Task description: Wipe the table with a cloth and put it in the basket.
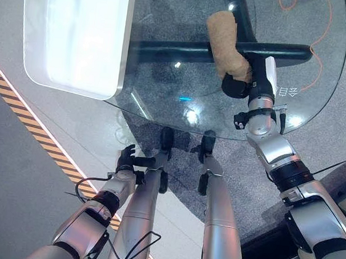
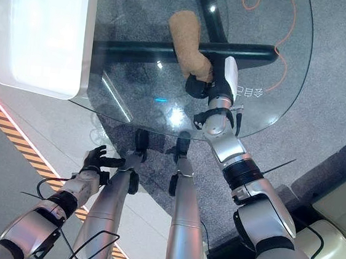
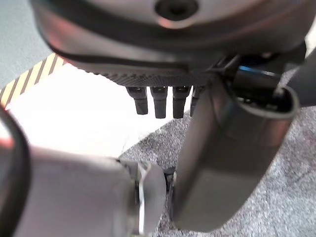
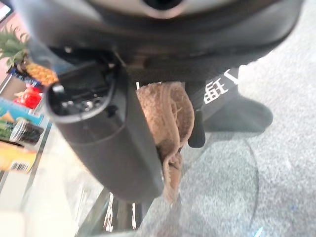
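Nearby — white tray (image 1: 78, 33) left of cloth (image 1: 226, 45), orange cord (image 1: 320, 52) right.

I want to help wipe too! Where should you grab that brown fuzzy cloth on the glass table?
Probably by its near end, coming from the robot's side. The brown fuzzy cloth lies as a long strip on the round glass table, stretching away from the robot. The right hand already has that near end bunched in its curled fingers, leaving the rest to drag flat.

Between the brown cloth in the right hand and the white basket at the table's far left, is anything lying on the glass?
No. In the left eye view the glass table is bare between the cloth, gripped by the right hand, and the white basket.
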Controlling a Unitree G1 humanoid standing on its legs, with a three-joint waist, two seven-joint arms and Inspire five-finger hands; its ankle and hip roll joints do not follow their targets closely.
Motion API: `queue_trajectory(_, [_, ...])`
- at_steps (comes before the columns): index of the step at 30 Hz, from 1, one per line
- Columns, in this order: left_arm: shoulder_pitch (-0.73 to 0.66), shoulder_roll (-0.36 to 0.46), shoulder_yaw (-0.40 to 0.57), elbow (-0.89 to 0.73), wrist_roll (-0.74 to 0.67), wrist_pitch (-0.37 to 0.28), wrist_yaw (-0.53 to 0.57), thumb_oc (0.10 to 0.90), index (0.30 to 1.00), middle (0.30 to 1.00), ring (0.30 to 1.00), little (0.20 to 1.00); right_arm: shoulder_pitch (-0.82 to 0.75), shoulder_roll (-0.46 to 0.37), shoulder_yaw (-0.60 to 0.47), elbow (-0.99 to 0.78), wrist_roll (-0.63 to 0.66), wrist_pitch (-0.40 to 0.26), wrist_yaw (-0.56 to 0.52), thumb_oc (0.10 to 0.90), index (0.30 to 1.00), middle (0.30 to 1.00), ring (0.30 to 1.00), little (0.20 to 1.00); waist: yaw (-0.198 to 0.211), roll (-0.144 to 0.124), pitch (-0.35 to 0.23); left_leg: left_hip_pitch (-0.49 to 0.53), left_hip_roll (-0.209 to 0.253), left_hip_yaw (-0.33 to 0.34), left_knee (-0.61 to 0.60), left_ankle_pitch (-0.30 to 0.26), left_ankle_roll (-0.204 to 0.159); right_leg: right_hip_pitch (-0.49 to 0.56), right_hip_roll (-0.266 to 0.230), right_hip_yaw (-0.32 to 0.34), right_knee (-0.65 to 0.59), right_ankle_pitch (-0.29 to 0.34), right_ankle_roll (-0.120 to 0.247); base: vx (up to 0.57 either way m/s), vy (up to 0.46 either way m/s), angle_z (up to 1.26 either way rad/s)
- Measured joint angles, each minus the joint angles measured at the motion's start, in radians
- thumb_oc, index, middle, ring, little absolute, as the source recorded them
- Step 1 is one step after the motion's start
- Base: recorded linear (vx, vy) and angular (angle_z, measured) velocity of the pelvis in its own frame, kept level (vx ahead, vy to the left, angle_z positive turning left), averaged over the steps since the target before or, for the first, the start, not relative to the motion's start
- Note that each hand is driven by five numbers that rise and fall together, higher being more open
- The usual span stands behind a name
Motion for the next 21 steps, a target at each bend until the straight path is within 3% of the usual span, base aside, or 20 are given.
queue_trajectory(7, [0.000, 0.001, 0.000, -0.011, 0.001, 0.002, 0.000, 0.800, 0.900, 0.900, 0.900, 0.900, 0.008, -0.007, 0.043, -0.038, 0.001, 0.000, 0.098, 0.100, 0.300, 0.300, 0.300, 0.200, 0.004, 0.010, 0.000, 0.001, 0.001, -0.019, -0.002, 0.006, -0.009, 0.003, 0.000, -0.021, 0.009, -0.004, -0.007, 0.00, 0.002, 0.05])
queue_trajectory(12, [0.000, 0.000, -0.001, -0.014, 0.015, 0.002, 0.002, 0.800, 0.900, 0.900, 0.900, 0.900, 0.036, 0.023, 0.068, -0.040, 0.002, -0.001, 0.120, 0.100, 0.300, 0.300, 0.300, 0.200, 0.024, 0.010, 0.000, 0.010, 0.001, -0.023, -0.003, 0.009, -0.013, 0.003, 0.000, -0.023, 0.029, -0.018, -0.014, 0.00, 0.001, 0.03])
queue_trajectory(21, [0.005, 0.000, -0.001, -0.015, 0.021, 0.006, 0.017, 0.800, 0.900, 0.900, 0.900, 0.900, 0.042, 0.014, 0.074, -0.058, 0.001, -0.002, 0.191, 0.100, 0.300, 0.300, 0.300, 0.200, 0.024, 0.010, 0.000, 0.010, -0.002, -0.033, -0.004, 0.011, -0.016, 0.003, -0.003, -0.026, 0.035, -0.024, -0.015, 0.00, -0.008, 0.02])
